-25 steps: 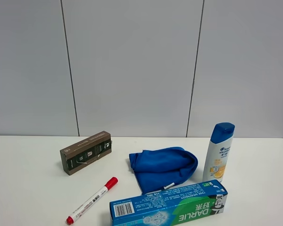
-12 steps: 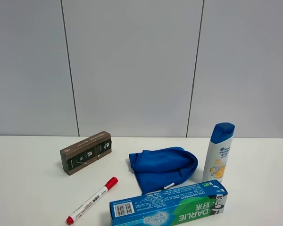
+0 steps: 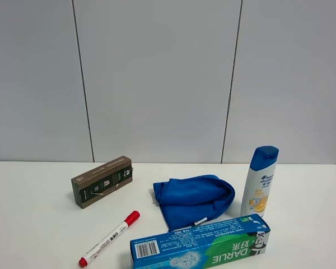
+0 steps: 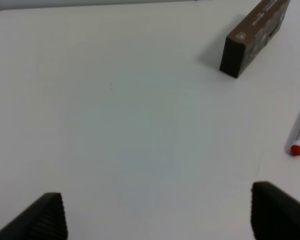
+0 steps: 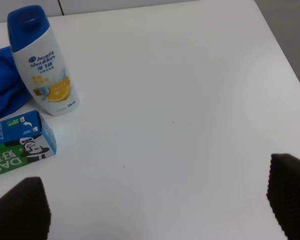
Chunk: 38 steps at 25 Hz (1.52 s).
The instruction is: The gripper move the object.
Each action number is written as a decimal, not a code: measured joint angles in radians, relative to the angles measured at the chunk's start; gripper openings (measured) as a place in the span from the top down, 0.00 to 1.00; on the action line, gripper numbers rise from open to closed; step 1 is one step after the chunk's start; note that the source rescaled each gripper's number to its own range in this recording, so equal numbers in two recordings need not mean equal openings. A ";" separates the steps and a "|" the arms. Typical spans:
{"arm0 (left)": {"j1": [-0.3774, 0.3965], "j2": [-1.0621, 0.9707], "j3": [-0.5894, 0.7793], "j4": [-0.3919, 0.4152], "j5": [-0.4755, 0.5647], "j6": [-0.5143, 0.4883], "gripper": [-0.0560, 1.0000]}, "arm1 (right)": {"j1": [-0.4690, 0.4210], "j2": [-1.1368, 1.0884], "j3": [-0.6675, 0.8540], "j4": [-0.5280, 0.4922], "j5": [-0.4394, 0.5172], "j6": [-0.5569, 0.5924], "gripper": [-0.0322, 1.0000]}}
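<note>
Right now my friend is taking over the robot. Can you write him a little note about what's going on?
Left gripper: open, empty, over bare table.
Right gripper: open, empty, nothing between its fingers.
Shampoo bottle: upright at the table's right, beside the blue cloth, behind the toothpaste box.
Done: nothing, bottle not touched.
Left: reach it, probably with the right gripper, grip it, move it.

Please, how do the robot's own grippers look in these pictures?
Very little shows. In each wrist view only two dark, nearly black, blunt fingertips with a matte surface come into the picture: the left gripper and the right gripper. No cables, markings or mounts can be seen, and the high camera shows no arm at all.
</note>
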 joint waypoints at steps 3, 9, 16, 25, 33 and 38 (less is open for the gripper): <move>0.000 0.000 0.000 0.001 -0.002 -0.008 0.38 | 0.000 0.000 0.000 0.000 0.000 0.000 0.00; 0.000 0.000 0.000 0.002 -0.002 -0.008 0.38 | 0.000 0.000 0.000 0.000 0.000 0.000 0.00; 0.000 0.000 0.000 0.002 -0.002 -0.008 0.38 | 0.000 0.000 0.000 0.000 0.000 0.000 0.00; 0.000 0.000 0.000 0.002 -0.002 -0.008 0.38 | 0.000 0.000 0.000 0.000 0.000 0.000 0.00; 0.000 0.000 0.000 0.002 -0.002 -0.008 0.38 | 0.000 0.000 0.000 0.000 0.000 0.000 0.00; 0.000 0.000 0.000 0.002 -0.002 -0.008 0.38 | 0.000 0.000 0.000 0.000 0.000 0.000 0.00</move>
